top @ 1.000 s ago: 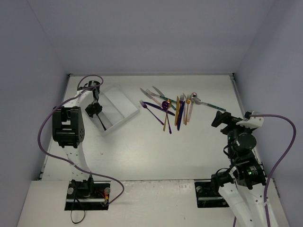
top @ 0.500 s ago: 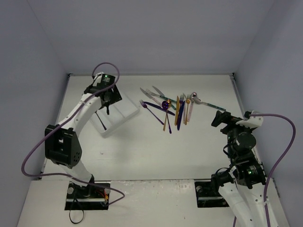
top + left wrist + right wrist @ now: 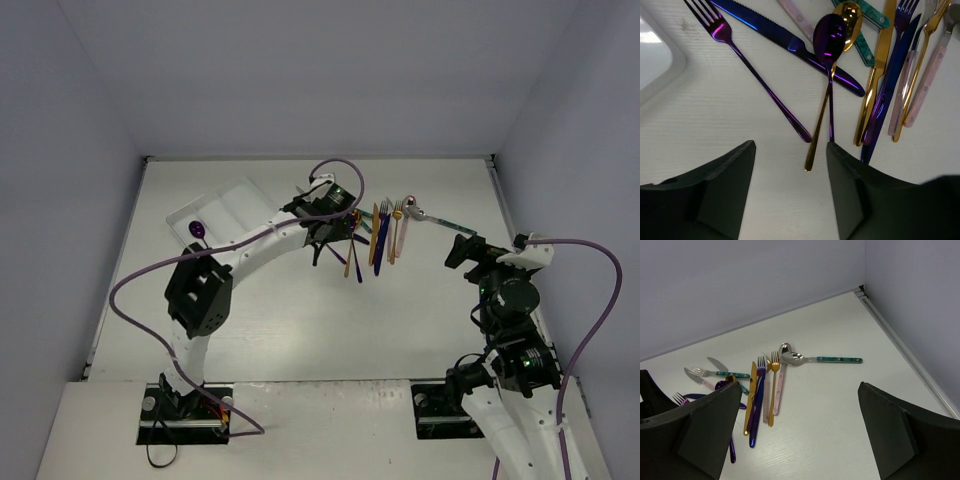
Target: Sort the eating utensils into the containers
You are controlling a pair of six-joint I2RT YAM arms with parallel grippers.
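We're looking down on the white table [image 3: 300,320], walled in on three sides, and the left arm [image 3: 250,250] is stretched right across it from its base to the middle of the far half. The right arm [image 3: 510,300] is folded up on its own side. Up at the far left lies the white tray [image 3: 235,200], and we can see one purple spoon [image 3: 195,230] lying in it at its left end, though we can't tell which compartment. The left gripper [image 3: 790,150] hovers over the near end of the utensil pile [image 3: 375,230], jaws parted with handle ends between them, nothing held. The right gripper [image 3: 800,390] is spread wide and empty, well apart from the pile and facing it. Through the left wrist camera we have a dark blue knife [image 3: 785,42] and a purple fork [image 3: 755,75] lying slantwise. Another purple spoon [image 3: 830,37] crosses the knife, its handle tip just beside the right-hand finger [image 3: 850,190]. A gold spoon [image 3: 817,130] lies under it. To the right run a gold knife [image 3: 877,70], a dark blue fork [image 3: 890,80] and pink-handled pieces [image 3: 920,85]. From the right wrist, a teal-handled silver spoon [image 3: 820,359] lies at the far right of the pile.
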